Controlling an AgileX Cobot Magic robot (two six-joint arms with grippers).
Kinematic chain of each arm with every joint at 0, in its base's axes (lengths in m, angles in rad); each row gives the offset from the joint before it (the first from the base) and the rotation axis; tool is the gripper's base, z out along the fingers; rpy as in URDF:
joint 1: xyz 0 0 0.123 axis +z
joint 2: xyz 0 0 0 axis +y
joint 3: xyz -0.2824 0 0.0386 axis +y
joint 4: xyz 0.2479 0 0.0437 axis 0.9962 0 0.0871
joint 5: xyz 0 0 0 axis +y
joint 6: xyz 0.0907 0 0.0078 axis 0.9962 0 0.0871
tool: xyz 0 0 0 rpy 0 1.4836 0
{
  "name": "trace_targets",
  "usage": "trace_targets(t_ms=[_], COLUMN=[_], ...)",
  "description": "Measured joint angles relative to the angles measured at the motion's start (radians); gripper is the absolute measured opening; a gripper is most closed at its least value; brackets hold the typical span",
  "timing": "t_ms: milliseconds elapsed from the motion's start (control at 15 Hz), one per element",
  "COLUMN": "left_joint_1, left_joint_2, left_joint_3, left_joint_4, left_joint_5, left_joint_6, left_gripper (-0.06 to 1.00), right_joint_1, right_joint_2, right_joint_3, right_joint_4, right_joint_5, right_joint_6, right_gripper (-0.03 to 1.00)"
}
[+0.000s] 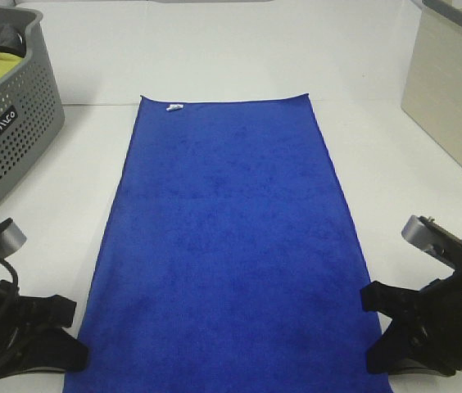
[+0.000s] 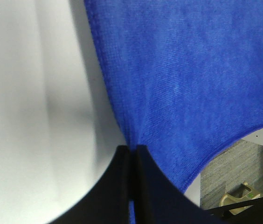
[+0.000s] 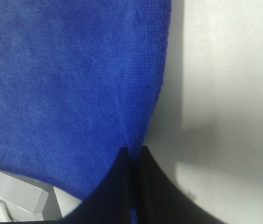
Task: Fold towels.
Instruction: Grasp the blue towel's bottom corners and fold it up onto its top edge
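A blue towel [image 1: 231,237] lies flat and lengthwise on the white table, with a small white tag [image 1: 174,107] at its far left corner. My left gripper [image 1: 71,348] is shut on the towel's near left corner; the left wrist view shows the cloth [image 2: 192,79] pinched between the black fingers [image 2: 122,186]. My right gripper [image 1: 376,344] is shut on the near right corner; the right wrist view shows the cloth [image 3: 66,79] pinched between its fingers [image 3: 150,186]. The near edge is lifted slightly off the table.
A grey perforated laundry basket [image 1: 10,131] with yellow and dark cloth stands at the far left. A beige box [image 1: 452,90] stands at the far right. The white table [image 1: 411,164] runs along both sides of the towel.
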Motion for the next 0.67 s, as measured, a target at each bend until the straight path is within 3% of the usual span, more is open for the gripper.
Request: trace_targets(t_ms=[200,400,667], left_joint_1=[0.0,0.0,0.0], left_joint_2=[-0.021,-0.02,0.05], left_joint_3=[-0.033,-0.156,-0.374], left_joint_4=[-0.017,0.015,0.133], left_joint_5=[0.012,-0.009,-0.091], left_joint_6=[-0.016,-0.086,-0.197], left_gripper=[0.0,0.0,0.0], right_joint_1=[0.0,0.0,0.0], right_joint_2=[-0.02,-0.005,0.111], right_joint_3=[-0.058,-0.215,-0.517], right_joint_4=[-0.001,-0.042,-0.253], right_joint_5=[0.011,0.048,0.084], right_joint_6=[0.016,0.073,0.257], right_gripper=[0.0,0.0,0.0])
